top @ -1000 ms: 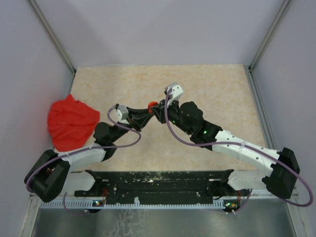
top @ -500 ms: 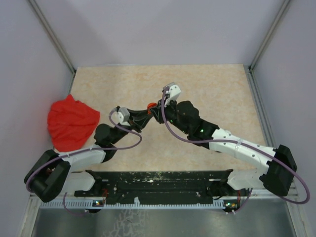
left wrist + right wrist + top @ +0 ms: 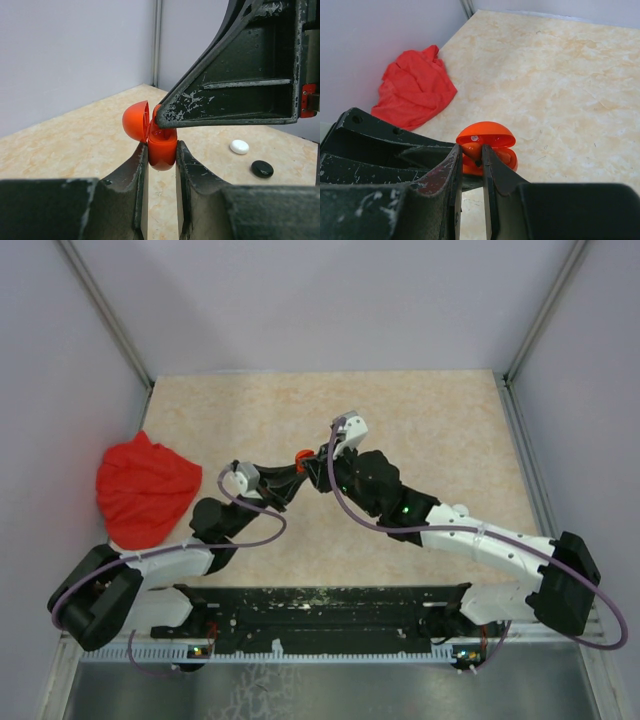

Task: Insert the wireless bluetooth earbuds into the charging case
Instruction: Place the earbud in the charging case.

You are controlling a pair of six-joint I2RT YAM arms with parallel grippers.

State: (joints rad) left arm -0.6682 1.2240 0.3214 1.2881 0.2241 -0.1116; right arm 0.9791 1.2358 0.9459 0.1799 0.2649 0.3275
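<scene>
Shifted slightly leftward, the open charging case (image 3: 163, 142) is pinched steady by the left end effector (image 3: 161, 156) for insertion by the pressed-together right end effector (image 3: 471, 154).

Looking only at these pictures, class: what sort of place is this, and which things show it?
Probably a robotics lab test cell: a left arm and right arm bolted at the edge of a stone-patterned table, closed in by plain walls with metal posts.
</scene>
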